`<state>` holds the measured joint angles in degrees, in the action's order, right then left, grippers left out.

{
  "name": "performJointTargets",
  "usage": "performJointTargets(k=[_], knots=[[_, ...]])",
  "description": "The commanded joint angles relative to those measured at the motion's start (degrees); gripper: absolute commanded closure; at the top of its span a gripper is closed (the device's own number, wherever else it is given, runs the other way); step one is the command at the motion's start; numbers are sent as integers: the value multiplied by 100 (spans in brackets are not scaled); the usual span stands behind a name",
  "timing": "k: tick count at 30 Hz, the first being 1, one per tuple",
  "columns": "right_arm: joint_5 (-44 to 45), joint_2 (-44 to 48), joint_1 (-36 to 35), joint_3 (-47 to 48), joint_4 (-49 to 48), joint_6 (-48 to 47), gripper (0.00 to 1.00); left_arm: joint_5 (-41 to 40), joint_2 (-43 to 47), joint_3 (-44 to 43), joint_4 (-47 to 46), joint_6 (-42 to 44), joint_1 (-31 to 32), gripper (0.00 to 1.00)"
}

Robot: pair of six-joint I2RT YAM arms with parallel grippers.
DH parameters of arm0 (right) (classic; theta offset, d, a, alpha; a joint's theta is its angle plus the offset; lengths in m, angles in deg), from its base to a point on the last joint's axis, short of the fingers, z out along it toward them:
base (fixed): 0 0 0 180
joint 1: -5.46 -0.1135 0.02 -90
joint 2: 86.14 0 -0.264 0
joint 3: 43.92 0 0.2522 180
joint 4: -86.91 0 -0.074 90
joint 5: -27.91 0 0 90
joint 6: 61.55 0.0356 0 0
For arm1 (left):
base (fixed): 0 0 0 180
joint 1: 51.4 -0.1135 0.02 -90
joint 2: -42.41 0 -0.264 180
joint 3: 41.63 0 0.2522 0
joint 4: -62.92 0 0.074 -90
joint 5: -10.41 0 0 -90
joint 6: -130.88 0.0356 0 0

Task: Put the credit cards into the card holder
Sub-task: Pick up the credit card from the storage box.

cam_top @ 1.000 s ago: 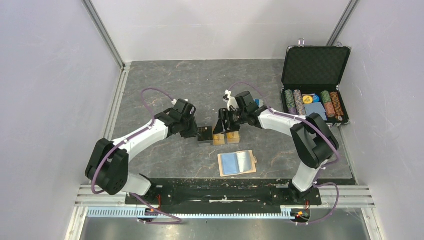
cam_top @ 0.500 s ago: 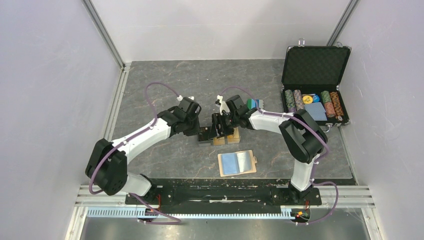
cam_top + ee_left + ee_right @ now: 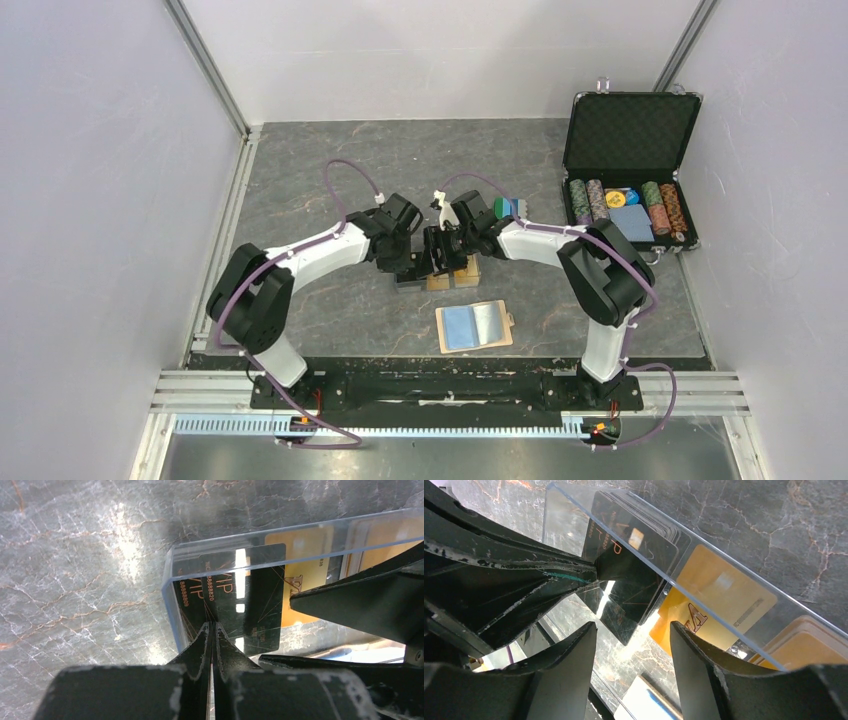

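Left end effector (image 3: 212,632) clamps tight on an edge of the black card (image 3: 250,615), which looks light, stiff and probably slippery; right end effector (image 3: 633,630) gapes empty.

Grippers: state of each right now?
Left gripper: jaws shut on the black card.
Right gripper: jaws open, gripping nothing.

Black card (image 3: 250,605): "VIP" in copper lettering, with a row of 8s beside it. Gold card (image 3: 716,600): large "A"-like letter, a number strip also in view.
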<state>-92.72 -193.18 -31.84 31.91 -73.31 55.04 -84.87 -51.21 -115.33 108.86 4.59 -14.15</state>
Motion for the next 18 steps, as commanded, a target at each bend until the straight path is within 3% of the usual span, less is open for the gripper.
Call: performJointTargets(k=[1,7,11,14,18], knots=[[107,-178,-10,132,-244,67,43,-224,-299,-252,179,288,10,98],[-106,-353,-3,52,-554,306,57,-261,-490,-308,315,264,49,98],[-177,-370,-5,48,-757,389,76,-266,-499,-299,313,258,89,98],[-152,-331,-7,69,-761,424,99,-279,-508,-299,319,259,106,98],[15,-198,-5,82,-613,350,100,-332,-467,-298,349,246,119,98]])
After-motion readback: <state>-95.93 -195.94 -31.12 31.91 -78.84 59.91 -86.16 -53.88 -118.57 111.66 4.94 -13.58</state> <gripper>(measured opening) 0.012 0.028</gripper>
